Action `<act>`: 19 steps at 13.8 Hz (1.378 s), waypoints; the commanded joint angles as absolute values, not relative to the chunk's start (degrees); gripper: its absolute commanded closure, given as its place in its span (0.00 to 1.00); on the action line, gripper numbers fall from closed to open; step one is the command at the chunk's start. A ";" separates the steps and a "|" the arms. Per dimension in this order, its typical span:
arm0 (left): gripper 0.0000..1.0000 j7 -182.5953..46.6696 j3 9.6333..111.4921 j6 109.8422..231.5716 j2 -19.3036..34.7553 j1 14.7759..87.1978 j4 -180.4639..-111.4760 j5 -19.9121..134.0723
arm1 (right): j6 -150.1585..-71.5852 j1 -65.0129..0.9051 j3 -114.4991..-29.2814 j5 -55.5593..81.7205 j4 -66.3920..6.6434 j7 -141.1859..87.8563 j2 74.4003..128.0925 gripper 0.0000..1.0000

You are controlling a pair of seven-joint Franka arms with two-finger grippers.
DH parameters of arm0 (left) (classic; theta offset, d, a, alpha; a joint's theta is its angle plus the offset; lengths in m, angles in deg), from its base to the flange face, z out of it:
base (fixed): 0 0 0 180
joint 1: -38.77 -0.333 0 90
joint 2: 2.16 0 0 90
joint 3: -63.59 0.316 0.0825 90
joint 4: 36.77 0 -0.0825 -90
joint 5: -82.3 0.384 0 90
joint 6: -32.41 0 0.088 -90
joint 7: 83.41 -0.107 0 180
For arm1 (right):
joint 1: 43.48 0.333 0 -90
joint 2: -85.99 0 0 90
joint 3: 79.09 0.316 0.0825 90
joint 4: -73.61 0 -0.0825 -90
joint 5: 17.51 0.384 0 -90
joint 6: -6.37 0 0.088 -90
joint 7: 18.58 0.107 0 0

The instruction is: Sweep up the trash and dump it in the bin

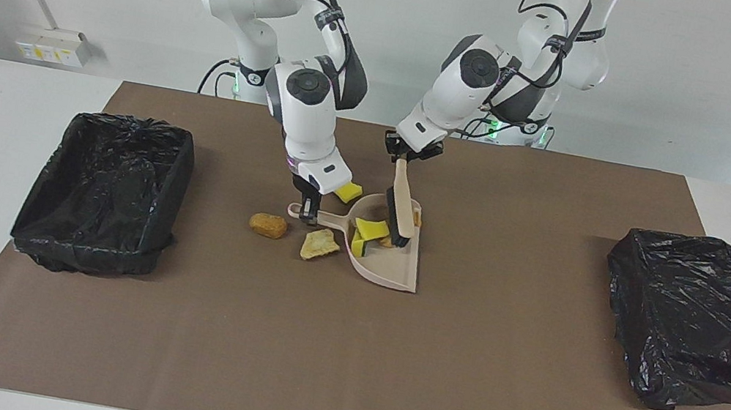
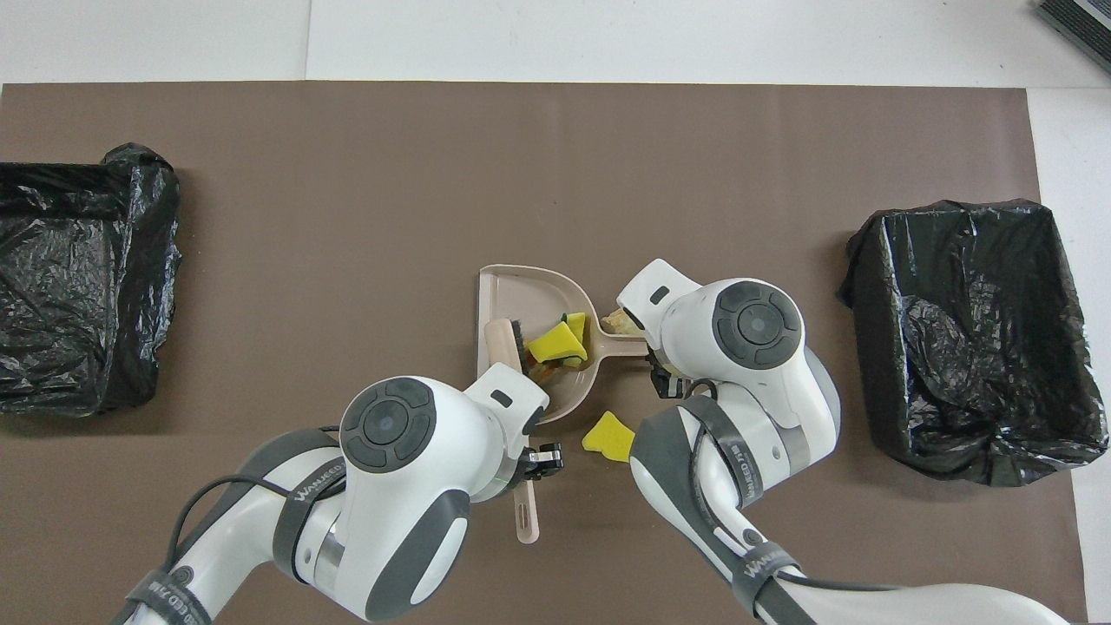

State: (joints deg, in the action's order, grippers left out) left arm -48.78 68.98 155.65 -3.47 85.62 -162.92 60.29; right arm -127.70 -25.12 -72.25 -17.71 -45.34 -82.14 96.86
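Note:
My right gripper (image 1: 308,204) is shut on the handle of the beige dustpan (image 1: 392,269), which lies on the brown mat. My left gripper (image 1: 405,156) is shut on the handle of the hand brush (image 1: 402,200), whose black bristles stand inside the pan. Yellow sponge bits (image 1: 369,230) and an orange chunk are bunched between the bristles and the pan's back wall (image 2: 558,343). Other trash lies on the mat: a brown chunk (image 1: 268,224) and a tan chunk (image 1: 319,244) beside the pan's handle, and a yellow sponge bit (image 1: 347,192) nearer to the robots (image 2: 609,437).
A black-lined bin (image 1: 104,191) stands at the right arm's end of the table (image 2: 972,338). A second black-lined bin (image 1: 695,319) stands at the left arm's end (image 2: 78,278). The brown mat (image 1: 339,364) covers the table's middle.

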 commanded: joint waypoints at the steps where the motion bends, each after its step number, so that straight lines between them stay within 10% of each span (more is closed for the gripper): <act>1: 1.00 -48.34 69.30 154.15 -5.40 83.17 -162.63 59.37 | -129.42 -25.64 -71.88 -16.19 -45.21 -81.68 97.33 1.00; 10: 1.00 -57.64 69.39 122.80 -15.42 71.64 -153.84 70.00 | -114.94 -30.19 -71.88 -15.23 -38.90 -87.03 91.45 1.00; 19: 1.00 -54.24 59.47 135.22 -27.56 73.84 -172.12 70.00 | -102.00 -47.15 -72.50 -12.67 -29.57 -105.23 87.67 1.00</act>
